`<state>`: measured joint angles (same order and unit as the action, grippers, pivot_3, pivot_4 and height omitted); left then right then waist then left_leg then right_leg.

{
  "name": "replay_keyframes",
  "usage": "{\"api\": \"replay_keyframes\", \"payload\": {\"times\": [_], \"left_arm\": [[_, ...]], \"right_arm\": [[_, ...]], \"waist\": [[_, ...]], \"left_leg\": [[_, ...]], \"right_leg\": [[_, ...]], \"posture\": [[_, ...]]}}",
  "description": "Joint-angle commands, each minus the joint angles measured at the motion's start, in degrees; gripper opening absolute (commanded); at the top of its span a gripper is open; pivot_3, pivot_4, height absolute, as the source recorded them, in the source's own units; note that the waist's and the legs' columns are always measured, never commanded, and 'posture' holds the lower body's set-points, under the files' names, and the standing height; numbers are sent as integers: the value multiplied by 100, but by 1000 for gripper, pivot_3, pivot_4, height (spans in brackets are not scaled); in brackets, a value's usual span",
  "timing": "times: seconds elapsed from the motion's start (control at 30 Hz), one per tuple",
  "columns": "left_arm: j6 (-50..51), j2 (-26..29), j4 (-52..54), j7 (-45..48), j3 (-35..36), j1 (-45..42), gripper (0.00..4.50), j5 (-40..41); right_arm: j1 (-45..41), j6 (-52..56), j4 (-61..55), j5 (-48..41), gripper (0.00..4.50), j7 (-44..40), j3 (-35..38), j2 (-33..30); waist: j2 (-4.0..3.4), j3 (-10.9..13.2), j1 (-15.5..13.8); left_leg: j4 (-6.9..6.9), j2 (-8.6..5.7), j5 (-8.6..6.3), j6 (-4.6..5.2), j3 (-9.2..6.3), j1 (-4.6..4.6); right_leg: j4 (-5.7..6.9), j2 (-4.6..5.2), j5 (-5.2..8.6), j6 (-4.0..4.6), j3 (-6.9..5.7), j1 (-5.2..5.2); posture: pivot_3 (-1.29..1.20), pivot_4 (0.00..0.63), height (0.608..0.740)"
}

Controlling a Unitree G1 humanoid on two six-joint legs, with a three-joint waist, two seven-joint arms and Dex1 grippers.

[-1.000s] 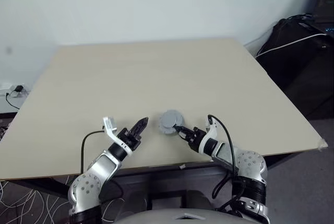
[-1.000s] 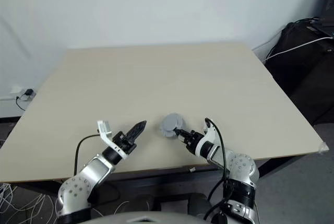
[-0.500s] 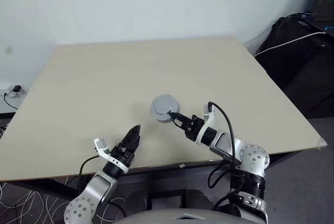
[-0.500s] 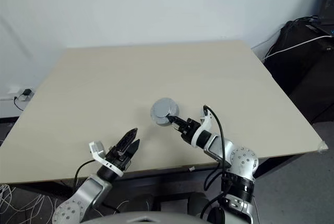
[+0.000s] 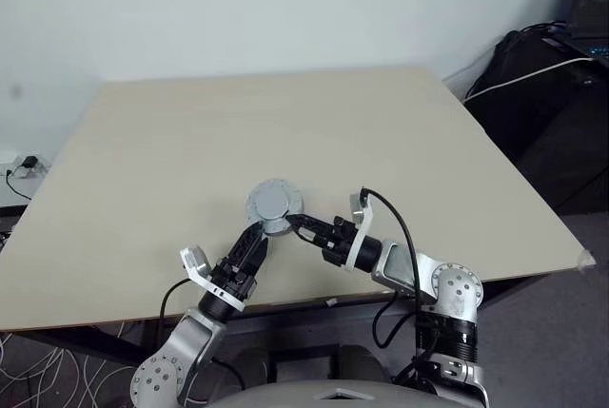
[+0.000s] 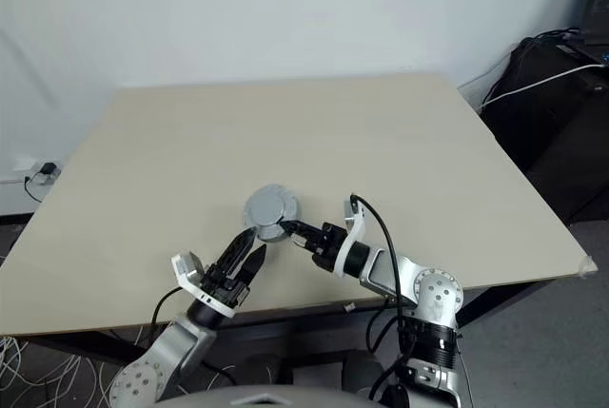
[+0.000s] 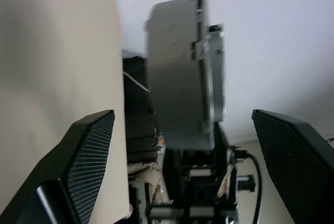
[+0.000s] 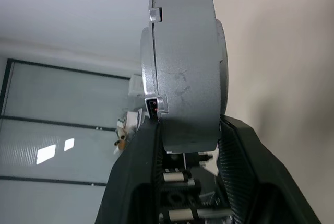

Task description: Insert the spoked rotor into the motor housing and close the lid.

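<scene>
Nearest the desk's [image 5: 143, 189] front edge, the left gripper [image 5: 255, 242] points up and away with its two black fingers [image 7: 86, 151] spread wide and empty. In the left wrist view the grey part stands between the spread fingers without touching either, so this hand appears set to receive or steady the part, not to carry it.

Just beyond, the right gripper [image 5: 294, 225] reaches in from the right, its fingers closed on the thickness of a round grey assembly [image 5: 274, 204] held clear of the desk's surface, above the middle of the front edge. The right wrist view shows the two pads [image 8: 140, 148] pressing opposite flat faces of the part, which is presented edge-on. Holding it aloft between both hands probably serves an inspection or a transfer.

The grey assembly reads as the lid, perhaps already seated on the motor housing: a seam line runs round its edge in the right wrist view, suggesting two joined shells. Whether the spoked rotor sits inside cannot be told, as neither spokes nor copper windings can be made out. The ribbed face of the lid cannot be made out either.

Beyond, toward the far edge, the desk carries nothing more. Off the far right corner stands dark equipment [image 5: 552, 85] with a white cable, cut off by the frame.
</scene>
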<state>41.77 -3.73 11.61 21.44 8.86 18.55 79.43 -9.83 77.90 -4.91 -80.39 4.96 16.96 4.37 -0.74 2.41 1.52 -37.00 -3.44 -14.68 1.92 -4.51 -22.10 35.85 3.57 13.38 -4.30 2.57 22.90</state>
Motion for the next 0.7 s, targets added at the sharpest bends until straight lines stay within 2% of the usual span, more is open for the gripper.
{"api": "replay_keyframes", "payload": {"times": [0.03,0.5,0.6,0.7], "left_arm": [[-87,-204,159,189,-101,-160,4463,90],[-332,-291,98,131,-182,-187,4463,127],[-307,-302,89,94,-183,-172,3890,212],[-282,-289,89,62,-201,-167,2895,240]], "right_arm": [[-44,-126,-134,-505,1250,52,-178,0],[198,-337,99,-1324,1250,385,-830,-561],[212,-472,88,-1426,1250,431,-955,-650],[223,-603,83,-1519,1250,462,-1068,-745]], "waist": [[0,0,1],[1,0,-2],[2,1,-5],[2,1,-9]], "left_leg": [[0,0,1,1,0,0],[-5,1,2,5,0,-1],[-6,1,2,8,1,-1],[-6,1,2,8,1,-1]], "right_leg": [[0,-1,0,0,0,1],[0,-3,0,-1,-1,-2],[0,-3,0,-1,-1,-3],[0,-4,0,-1,-1,-4]], "posture": [[0,0,740],[0,0,740],[0,0,740],[0,0,740]]}}
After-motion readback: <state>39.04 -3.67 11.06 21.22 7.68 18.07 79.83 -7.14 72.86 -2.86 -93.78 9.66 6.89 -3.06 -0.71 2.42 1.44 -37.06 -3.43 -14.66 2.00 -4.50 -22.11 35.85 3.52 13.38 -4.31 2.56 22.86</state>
